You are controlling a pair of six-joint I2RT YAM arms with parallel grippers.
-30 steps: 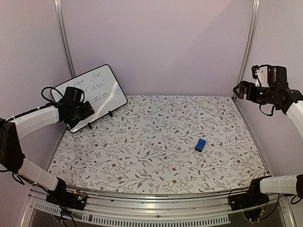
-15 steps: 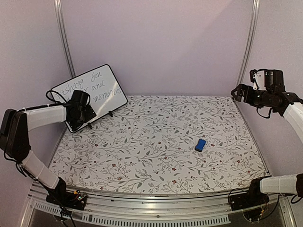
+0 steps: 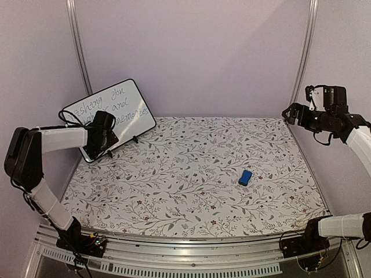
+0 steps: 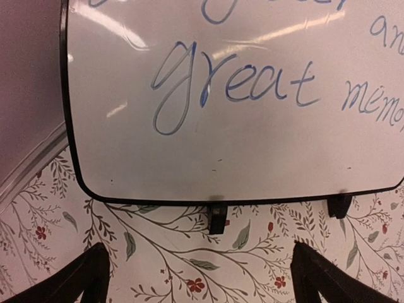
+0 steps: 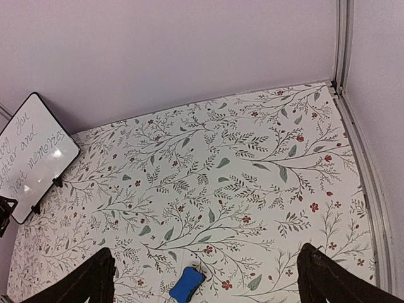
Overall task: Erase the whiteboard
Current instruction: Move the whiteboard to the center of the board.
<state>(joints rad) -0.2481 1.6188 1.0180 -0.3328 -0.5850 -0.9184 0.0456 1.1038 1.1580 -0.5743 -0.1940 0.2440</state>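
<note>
Two risks are judged likely from here. The first is that the whiteboard [image 3: 116,107] is knocked over or pushed back: it is only propped at a backward tilt on small black feet [image 4: 217,222], and the left gripper [image 4: 202,283] is held low and close in front of its bottom rim, so a forward nudge against the rim or a foot could tip or slide it. The second is that the ink is smeared rather than removed, because no wiping tool is held. The left gripper's fingers are spread wide with nothing between them, and the right gripper [image 5: 207,278] is likewise spread and empty, raised high by the right wall. The blue eraser [image 3: 246,177] is left lying on the floral tablecloth [image 3: 185,208] in the right half, well apart from the board and from both grippers; if it is fetched carelessly, it could be shoved across the cloth instead of being gripped.

The whiteboard is placed in the far left corner of the table, close to the left wall. A glossy white face is shown, with light streaks reflected on it, framed by a thin black rim with rounded corners. Several lines of blue cursive writing are carried on it; "great" [image 4: 233,82] is read clearly in the left wrist view, and none of the writing looks wiped
</note>
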